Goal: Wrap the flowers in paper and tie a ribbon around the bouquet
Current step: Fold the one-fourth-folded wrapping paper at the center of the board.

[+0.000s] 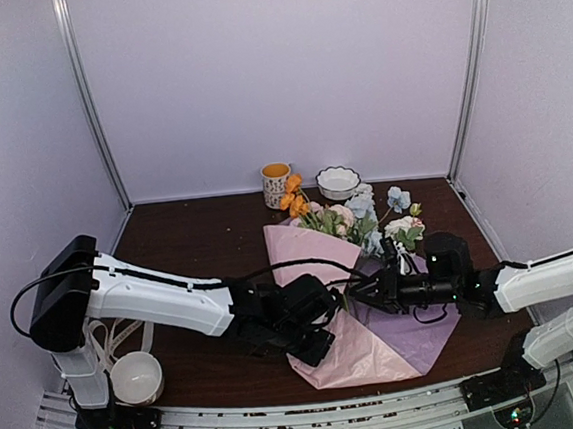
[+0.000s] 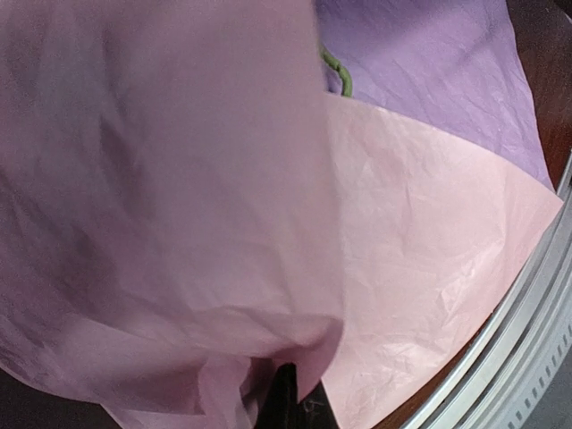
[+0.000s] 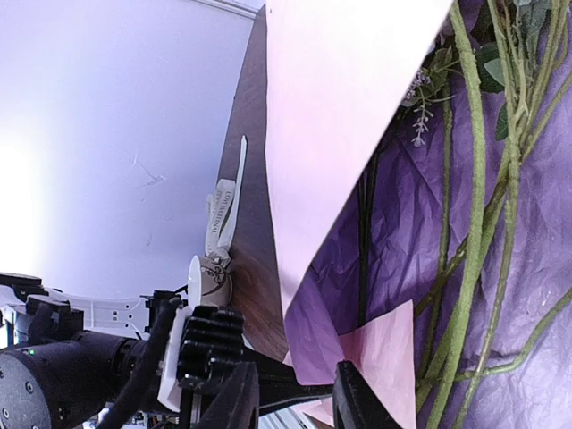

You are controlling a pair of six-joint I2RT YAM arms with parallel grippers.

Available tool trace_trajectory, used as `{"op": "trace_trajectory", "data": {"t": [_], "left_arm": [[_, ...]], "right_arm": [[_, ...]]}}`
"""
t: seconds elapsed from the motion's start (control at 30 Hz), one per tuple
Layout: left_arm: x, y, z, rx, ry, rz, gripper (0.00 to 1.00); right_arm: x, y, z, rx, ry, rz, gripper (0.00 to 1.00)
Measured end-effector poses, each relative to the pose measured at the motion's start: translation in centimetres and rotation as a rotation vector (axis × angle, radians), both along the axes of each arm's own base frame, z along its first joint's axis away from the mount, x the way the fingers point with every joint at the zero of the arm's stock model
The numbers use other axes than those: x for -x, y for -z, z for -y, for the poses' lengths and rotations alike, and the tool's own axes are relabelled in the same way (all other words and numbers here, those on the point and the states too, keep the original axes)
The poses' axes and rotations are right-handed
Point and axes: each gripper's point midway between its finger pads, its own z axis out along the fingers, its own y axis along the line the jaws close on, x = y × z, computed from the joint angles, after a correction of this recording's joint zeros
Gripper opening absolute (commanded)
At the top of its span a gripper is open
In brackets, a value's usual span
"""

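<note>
1 worktop (image 1: 198,232), dark wood, w/ 2 arms reaching in from its near edge.

1 sheet of paper (image 1: 378,342) lies centre-front, one corner almost at the near edge. It's crinkly, pink on the near-left part & lilac on the right. A pink flap is folded up & over from the left.

1 bunch of flowers (image 1: 352,214) lies on the paper, blooms twd the rear edge: white, cream, pale blue, orange. Thin green stems run down over the lilac face, partly hidden under the flap.

1 ribbon (image 1: 117,338), cream, loops at the near-left corner, well apart from the paper.

Other items:
- 2 white bowls: plain bowl (image 1: 137,376) at the near-left corner just beside the ribbon, scalloped bowl (image 1: 338,181) at the rear edge.
- 1 mug (image 1: 276,183), patterned w/ orange inside, beside the scalloped bowl & just behind the orange blooms.

Left gripper (image 1: 325,306) is closed tight, pinching the pink flap. The flap hangs right across the left wrist cam & blocks most of that view.

Right gripper (image 3: 293,393) has its fingers part-way apart w/ nothing between them. A corner of the fold sits just ahead of the tips. Both grippers meet over the stems, mid-sheet.
</note>
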Motion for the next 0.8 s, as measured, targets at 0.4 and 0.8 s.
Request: {"op": "trace_trajectory", "data": {"t": [0.4,0.8], "left_arm": [[-0.2,0.0,0.0,0.002,-0.004,-0.001,0.0],[-0.2,-0.1,0.0,0.002,-0.005,-0.001,0.0]], "right_arm": [[1.6,2.1,-0.2,0.035,-0.031,-0.055,0.4],[3.2,2.3,-3.0,0.011,-0.124,-0.067,0.38]]}}
